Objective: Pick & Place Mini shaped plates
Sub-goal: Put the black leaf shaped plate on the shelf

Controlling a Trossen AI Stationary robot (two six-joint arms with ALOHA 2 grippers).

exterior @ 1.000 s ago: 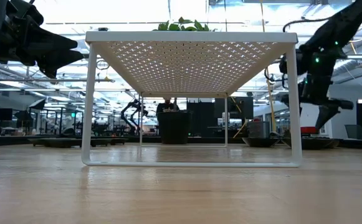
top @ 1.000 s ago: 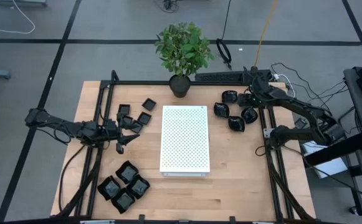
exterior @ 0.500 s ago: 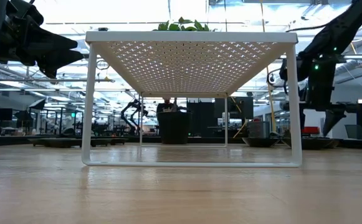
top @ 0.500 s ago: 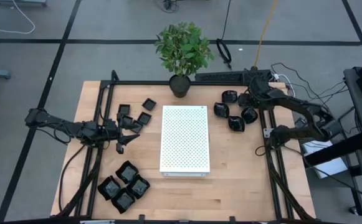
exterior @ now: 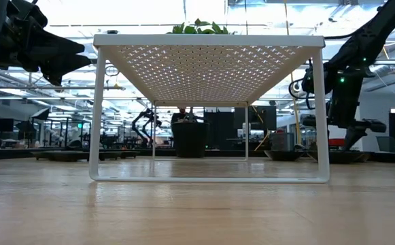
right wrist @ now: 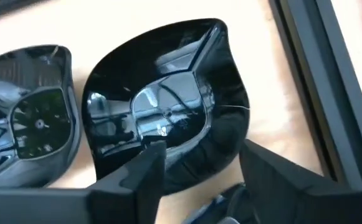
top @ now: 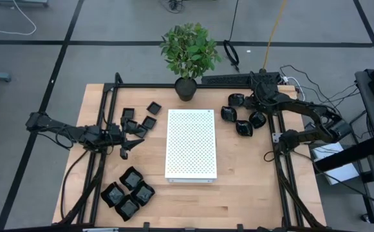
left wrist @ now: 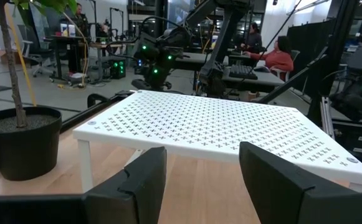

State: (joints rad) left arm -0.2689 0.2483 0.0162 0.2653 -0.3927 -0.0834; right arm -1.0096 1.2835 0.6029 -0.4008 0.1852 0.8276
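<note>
The mini shaped plates lie in three groups on the table. Rounded ones (top: pixel 243 127) are at the far right, small squares (top: pixel 148 121) at the far left, and wavy-edged squares (top: pixel 129 190) at the near left. My right gripper (top: pixel 259 106) is open and hangs over the rounded group. In the right wrist view one rounded plate (right wrist: pixel 168 118) lies flat just ahead of my right gripper (right wrist: pixel 199 180), and a second plate (right wrist: pixel 25 118) lies beside it. My left gripper (top: pixel 134 138) is open and empty beside the small squares, facing the white board (left wrist: pixel 218 127).
The white perforated board (top: pixel 191 143) stands on legs at the table's middle. A black plant pot (top: pixel 186 89) sits at the far edge. A black frame rail (right wrist: pixel 311 62) runs close beside the rounded plates, on the right. Bare wood shows at the near right.
My right gripper has shifted a little toward the table's left and far edge, over the rounded plates, and has sunk slightly. The plates have stayed where they were.
</note>
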